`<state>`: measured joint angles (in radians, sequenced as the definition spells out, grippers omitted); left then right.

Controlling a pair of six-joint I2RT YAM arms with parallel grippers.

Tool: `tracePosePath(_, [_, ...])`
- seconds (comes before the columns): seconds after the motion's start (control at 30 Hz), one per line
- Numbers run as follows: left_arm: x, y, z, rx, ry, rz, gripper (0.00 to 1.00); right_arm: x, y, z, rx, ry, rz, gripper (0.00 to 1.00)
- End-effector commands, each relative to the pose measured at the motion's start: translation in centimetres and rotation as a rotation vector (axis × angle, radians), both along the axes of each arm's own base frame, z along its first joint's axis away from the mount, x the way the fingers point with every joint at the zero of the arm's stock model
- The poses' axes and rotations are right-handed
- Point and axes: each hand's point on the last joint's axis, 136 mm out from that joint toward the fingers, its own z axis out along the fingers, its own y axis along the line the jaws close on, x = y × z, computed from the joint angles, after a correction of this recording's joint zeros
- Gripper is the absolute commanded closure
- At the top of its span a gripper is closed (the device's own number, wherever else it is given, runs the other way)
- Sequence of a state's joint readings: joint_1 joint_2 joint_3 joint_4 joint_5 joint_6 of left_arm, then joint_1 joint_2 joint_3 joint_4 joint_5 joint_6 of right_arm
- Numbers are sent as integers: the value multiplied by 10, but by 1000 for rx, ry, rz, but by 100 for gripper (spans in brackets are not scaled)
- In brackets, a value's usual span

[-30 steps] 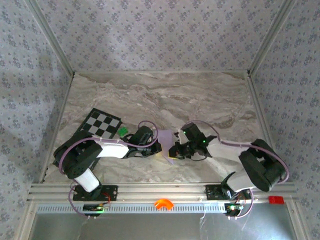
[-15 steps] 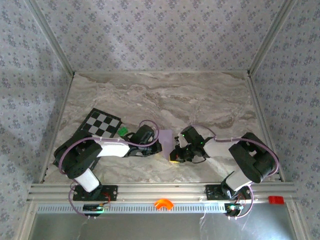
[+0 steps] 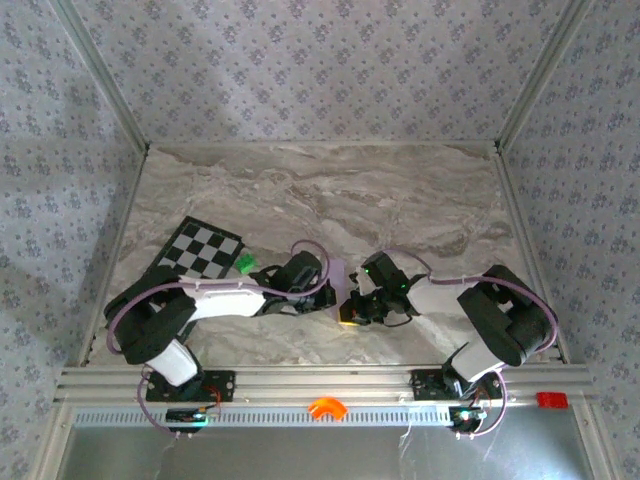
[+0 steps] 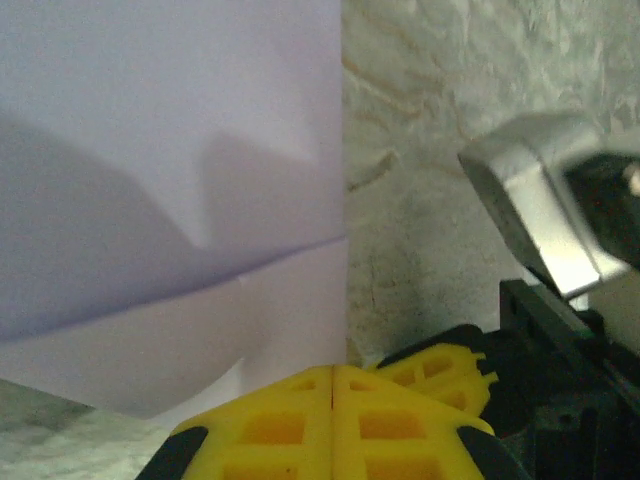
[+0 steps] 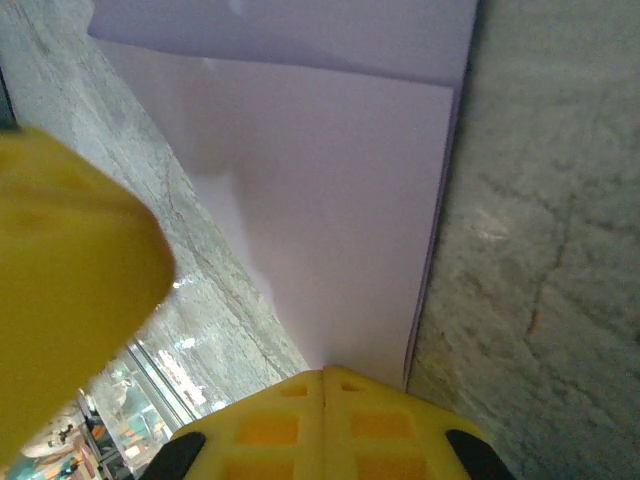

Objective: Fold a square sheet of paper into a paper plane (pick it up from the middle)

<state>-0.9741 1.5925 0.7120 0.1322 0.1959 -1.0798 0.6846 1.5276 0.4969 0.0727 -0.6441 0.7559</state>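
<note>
Where the two arms meet over the near middle of the desk (image 3: 420,200), the square sheet of paper (image 4: 200,120) lies between them, already creased, with one folded layer lapping over the one beneath. The right claw (image 5: 322,385) is clenched, and the sheet narrows straight into the seam between its fingers, so read it as grasping the paper at one edge. The left claw (image 4: 332,385) is likewise clenched, with the sheet's edge meeting its tips; whether it pinches the paper or merely presses beside it you cannot tell. The right claw's yellow finger sits just beside the left claw's. The checkered board (image 3: 203,248) and the green block (image 3: 244,262) lie to the left, apart from the work.

Hazards, as judged from this arrangement:
(a) Tearing: if both claws hold so thin a sheet this close together, any move that draws them apart loads a short span of paper.
(b) Collision: the fingers are near enough that a small sideways error would knock one claw against the other and shift the crease.
(c) Skewed fold: dragging the pinched edge across the desk could rumple the loose layer and leave the plane's wings uneven.
(d) Slip: smooth paper may slide out of a clenched claw during a lift.
</note>
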Motion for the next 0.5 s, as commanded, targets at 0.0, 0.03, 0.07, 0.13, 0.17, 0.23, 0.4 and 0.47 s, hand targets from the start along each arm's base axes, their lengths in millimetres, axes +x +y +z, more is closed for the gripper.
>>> tracePosePath(0.0, [-4, 8, -23, 14, 45, 70, 94, -20, -34, -38, -186, 105, -52, 100])
tracePosePath(0.03, [-4, 11, -29, 10, 50, 84, 93, -20, -34, -39, -186, 106, -50, 100])
tracePosePath(0.07, [-5, 14, -33, 8, 52, 93, 93, -20, -34, -39, -186, 108, -50, 100])
tracePosePath(0.13, [-5, 19, -41, 16, 61, 102, 94, -20, -33, -39, -185, 110, -47, 100])
tracePosePath(0.17, [-4, 22, -45, 25, 69, 109, 94, -20, -34, -40, -187, 108, -45, 100])
tracePosePath(0.23, [-2, 30, -48, 36, 74, 129, 94, -21, -35, -41, -193, 111, -42, 100])
tracePosePath(0.4, [8, 47, -47, 49, 79, 173, 94, -24, -39, -45, -208, 115, -37, 100])
tracePosePath(0.47, [13, 52, -44, 58, 81, 187, 94, -25, -39, -45, -210, 113, -32, 100])
